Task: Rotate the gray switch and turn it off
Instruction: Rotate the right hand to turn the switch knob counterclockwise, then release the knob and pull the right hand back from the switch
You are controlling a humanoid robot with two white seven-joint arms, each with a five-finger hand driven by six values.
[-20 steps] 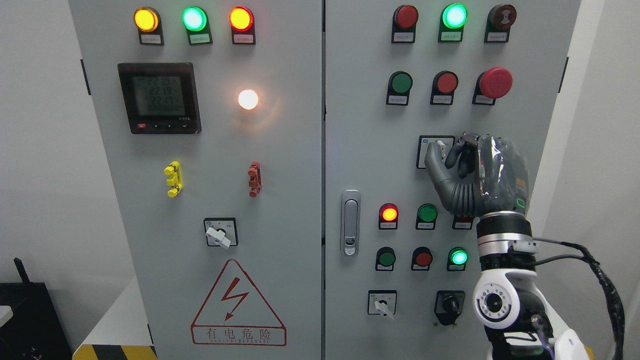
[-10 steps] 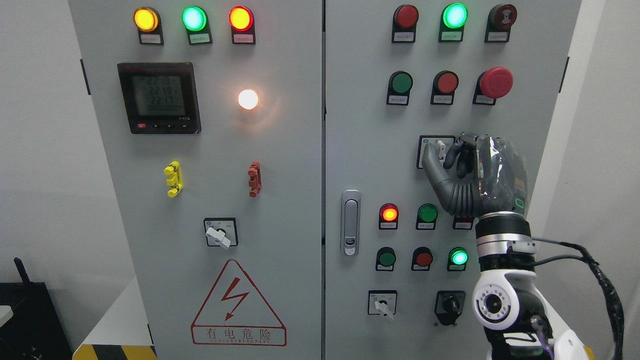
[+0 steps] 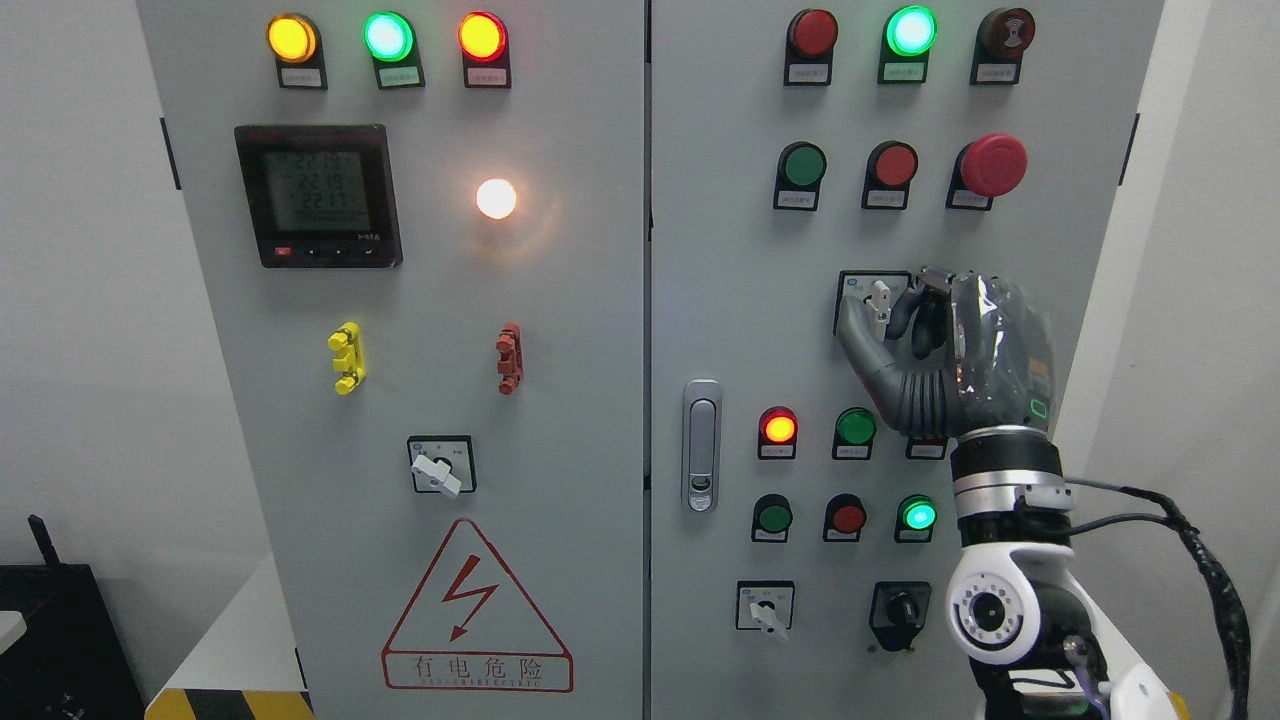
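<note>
The gray rotary switch sits on a square plate in the middle of the cabinet's right door. Its pale knob stands about upright. My right hand comes up from the lower right and is closed around the knob. The thumb is on the knob's left and the curled fingers are on its right. The palm hides the right part of the switch plate. The left arm does not show.
The right door also carries lit and unlit round lamps, a red mushroom button, a door handle and two more selector switches low down. The left door has a meter, a lit white lamp and another switch.
My right hand has turned slightly and the thumb has slid down and to the left. More of the knob now shows, standing upright between thumb and fingers.
</note>
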